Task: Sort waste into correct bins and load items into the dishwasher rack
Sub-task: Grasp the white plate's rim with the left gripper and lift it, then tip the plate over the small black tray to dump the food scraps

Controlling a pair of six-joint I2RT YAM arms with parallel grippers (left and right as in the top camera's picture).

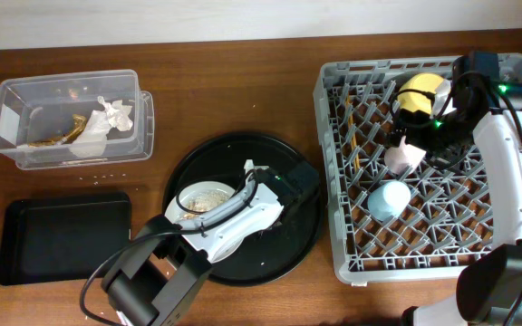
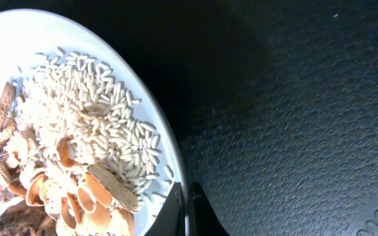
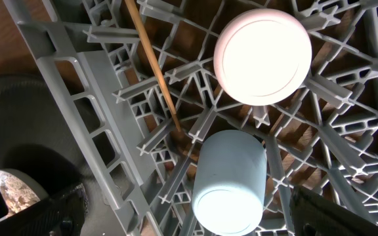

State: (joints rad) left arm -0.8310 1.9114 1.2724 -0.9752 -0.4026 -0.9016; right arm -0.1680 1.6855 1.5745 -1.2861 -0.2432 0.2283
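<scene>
My left tool [image 2: 186, 213] looks clamped on the plate [image 2: 18, 39] rim. I should lift it level so the rice and shells [image 2: 84, 137] stay put. Jaws of my right tool [image 3: 189, 213] are spread, empty, over the rack [image 3: 84, 92].

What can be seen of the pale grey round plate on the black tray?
The pale grey round plate looks smooth and glossy, like ceramic or plastic. It lies flat on the big round black tray, left of its centre. It holds white rice grains and tan shell-like scraps. The left arm crosses above it, and the left end effector sits at its rim, gripping it.
</scene>
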